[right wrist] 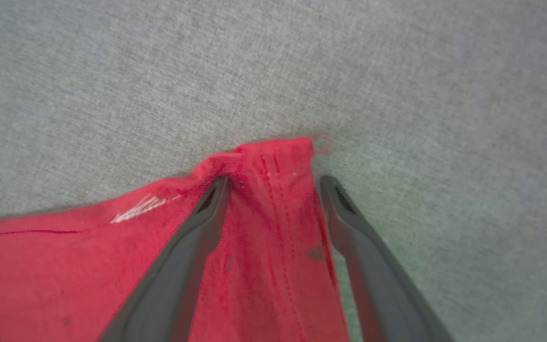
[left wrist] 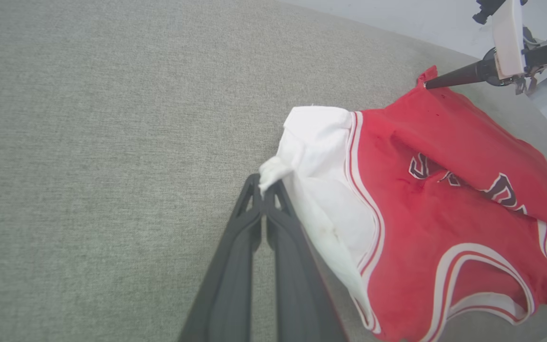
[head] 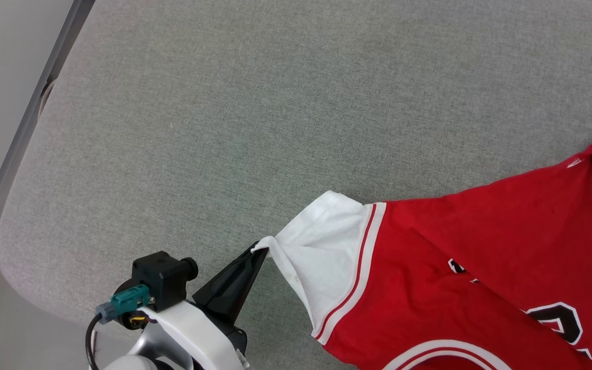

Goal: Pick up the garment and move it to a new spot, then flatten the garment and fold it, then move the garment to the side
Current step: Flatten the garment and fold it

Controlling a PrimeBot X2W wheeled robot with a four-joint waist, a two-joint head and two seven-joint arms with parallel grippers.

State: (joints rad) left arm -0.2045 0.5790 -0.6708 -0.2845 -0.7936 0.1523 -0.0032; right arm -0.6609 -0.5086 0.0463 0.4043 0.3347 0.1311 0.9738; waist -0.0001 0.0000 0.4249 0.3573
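On the grey pad (head: 224, 103), the shirt (head: 455, 257) lies rumpled. Its white sleeve (head: 321, 241) tip is pinched in the left gripper (left wrist: 265, 187), while the right gripper (right wrist: 273, 183) is spread astride a red hem corner (right wrist: 278, 156). To flatten well, I'd close the right first, then draw both apart, low and even.

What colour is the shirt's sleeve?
The sleeve is white, with red and white stripes at its seam; the head view shows it best.

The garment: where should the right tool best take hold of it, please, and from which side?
The garment by its red hem corner, from the body side: the open right tool straddles that peak, opposite the sleeve the left tool pinches.
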